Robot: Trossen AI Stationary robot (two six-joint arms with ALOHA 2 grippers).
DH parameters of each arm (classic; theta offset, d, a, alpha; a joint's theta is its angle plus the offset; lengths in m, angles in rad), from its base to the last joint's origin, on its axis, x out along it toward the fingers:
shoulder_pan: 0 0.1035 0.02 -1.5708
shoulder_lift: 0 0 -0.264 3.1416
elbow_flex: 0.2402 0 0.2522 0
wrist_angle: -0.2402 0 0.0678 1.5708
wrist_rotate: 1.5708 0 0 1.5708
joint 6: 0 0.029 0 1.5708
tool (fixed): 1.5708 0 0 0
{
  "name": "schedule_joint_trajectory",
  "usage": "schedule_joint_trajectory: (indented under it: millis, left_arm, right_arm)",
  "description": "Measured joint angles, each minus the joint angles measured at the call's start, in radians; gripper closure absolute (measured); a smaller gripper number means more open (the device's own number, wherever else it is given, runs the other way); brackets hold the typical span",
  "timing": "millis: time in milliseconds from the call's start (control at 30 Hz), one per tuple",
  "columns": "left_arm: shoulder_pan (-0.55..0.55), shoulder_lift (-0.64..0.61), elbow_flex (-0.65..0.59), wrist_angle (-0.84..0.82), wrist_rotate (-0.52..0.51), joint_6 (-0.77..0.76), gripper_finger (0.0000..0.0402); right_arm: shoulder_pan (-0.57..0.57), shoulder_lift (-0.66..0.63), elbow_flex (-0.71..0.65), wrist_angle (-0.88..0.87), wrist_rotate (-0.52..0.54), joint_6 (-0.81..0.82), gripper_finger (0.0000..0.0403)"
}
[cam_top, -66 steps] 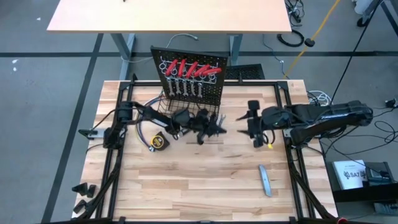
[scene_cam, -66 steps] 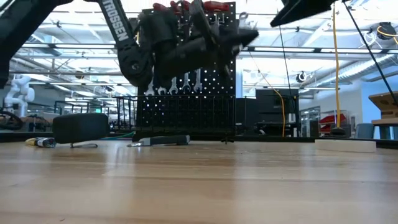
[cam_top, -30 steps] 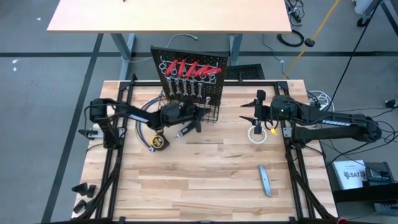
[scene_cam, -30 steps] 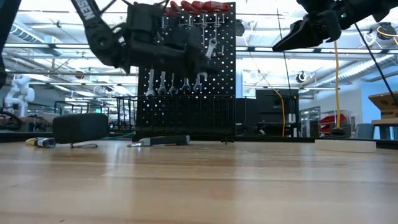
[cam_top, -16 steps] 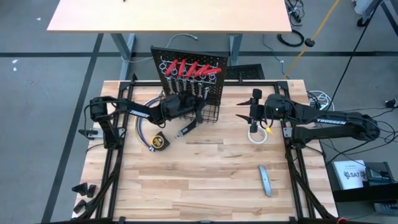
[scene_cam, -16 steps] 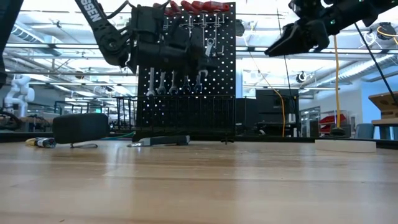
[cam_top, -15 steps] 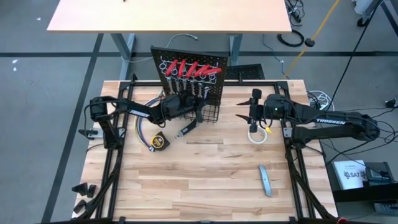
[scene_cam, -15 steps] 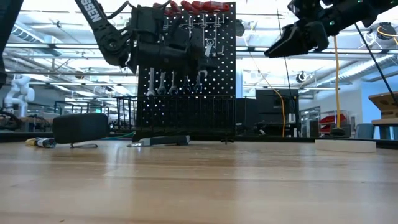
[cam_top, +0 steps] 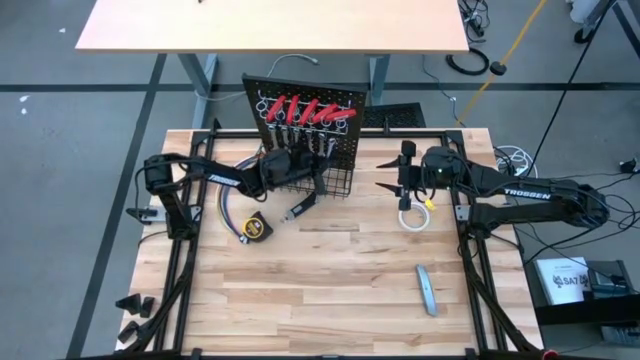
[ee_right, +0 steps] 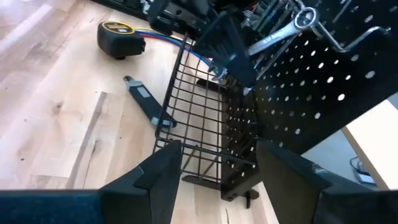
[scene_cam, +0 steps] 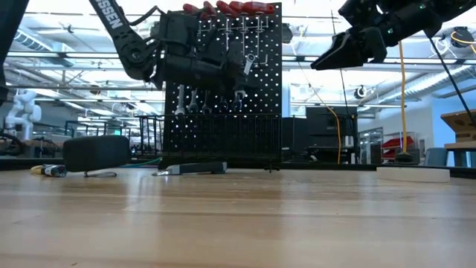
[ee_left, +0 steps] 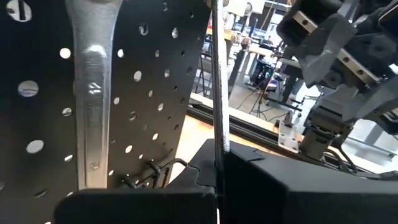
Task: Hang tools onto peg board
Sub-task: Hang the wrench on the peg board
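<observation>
From above, the peg board (cam_top: 305,125) stands upright at the far edge of the wooden table (cam_top: 330,300), with red-handled tools (cam_top: 300,106) across its upper row and silver wrenches (cam_top: 298,133) hanging beneath them. The left gripper (cam_top: 318,166) is pressed up against the front of the peg board, over the wire basket (cam_top: 335,180) at its base, and its fingers are squeezed together on a silver wrench. Near the peg board's left corner lie a yellow tape measure (cam_top: 256,228) and a bundle of coloured wires (cam_top: 232,205); a black-handled knife (cam_top: 301,206) lies just in front of the basket. Well to the right of the peg board the right gripper (cam_top: 392,180) hovers with its fingers spread, above a white tape roll (cam_top: 411,217); a grey bar (cam_top: 426,289) lies farther toward the near right of the table. From table height, the left gripper (scene_cam: 242,71) sits against the face of the peg board (scene_cam: 260,112) at the level of the hanging wrenches (scene_cam: 195,100), while the right gripper (scene_cam: 331,56) hangs in the air to the right of the board, holding nothing. In the left wrist view, a wrench (ee_left: 93,93) lies flat against the perforated peg board (ee_left: 155,87), very close to the lens. In the right wrist view, that arm's fingers (ee_right: 158,180) stand apart, pointing toward the basket (ee_right: 205,124) and peg board (ee_right: 311,93), with the tape measure (ee_right: 121,37) and knife (ee_right: 144,96) on the table beyond.
</observation>
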Motion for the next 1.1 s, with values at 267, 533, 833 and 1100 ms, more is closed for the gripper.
schedule_joint_trajectory:
  millis: [267, 533, 833, 1100]
  left_arm:
    - [0.037, 0.000, 0.001, -0.030, 0.058, -0.025, 0.0400]
    - [0.051, -0.002, 0.003, -0.047, 0.094, -0.051, 0.0393]
    - [0.043, 0.001, 0.001, -0.060, 0.075, 0.000, 0.0349]
    - [0.043, 0.000, 0.001, -0.062, 0.068, 0.000, 0.0273]
  right_arm:
    - [-0.016, 0.000, 0.000, -0.001, -0.003, -0.004, 0.0202]
    - [-0.019, 0.000, 0.000, 0.021, -0.008, -0.007, 0.0202]
    - [-0.019, 0.000, 0.000, 0.020, -0.007, -0.007, 0.0202]
    - [-0.019, 0.000, 0.000, 0.019, -0.007, -0.007, 0.0202]
